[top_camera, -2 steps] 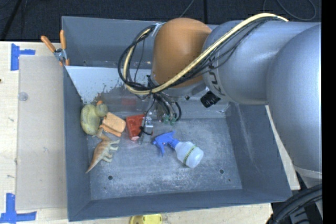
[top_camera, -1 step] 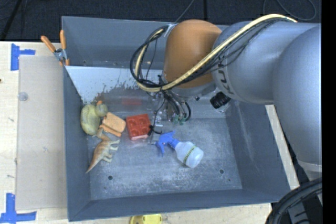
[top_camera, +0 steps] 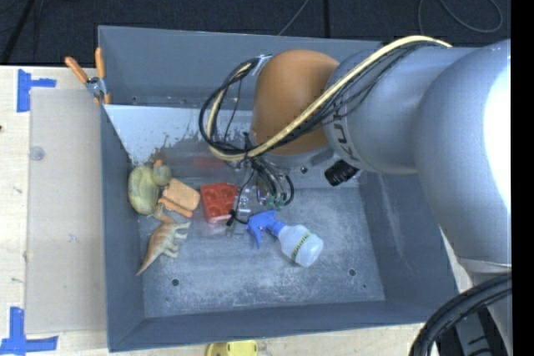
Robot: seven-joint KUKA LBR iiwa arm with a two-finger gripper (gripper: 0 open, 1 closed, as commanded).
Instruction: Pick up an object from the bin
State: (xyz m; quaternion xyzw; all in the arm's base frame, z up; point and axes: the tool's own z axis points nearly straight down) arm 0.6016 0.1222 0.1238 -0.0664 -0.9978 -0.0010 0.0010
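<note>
With the tool (top_camera: 245, 209), its state not to be told, set mid-bin (top_camera: 392, 250) between the red block (top_camera: 217, 202) at 9 o'clock and the spray bottle (top_camera: 285, 237) at 4 o'clock, either may be knocked aside or pinched badly.

The pincer (top_camera: 249, 203) sits between a red block (top_camera: 217, 200) and a blue-topped bottle (top_camera: 288, 238).

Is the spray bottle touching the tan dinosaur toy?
Apart. The camera view shows bare bin floor between the spray bottle and the tan dinosaur toy.
</note>
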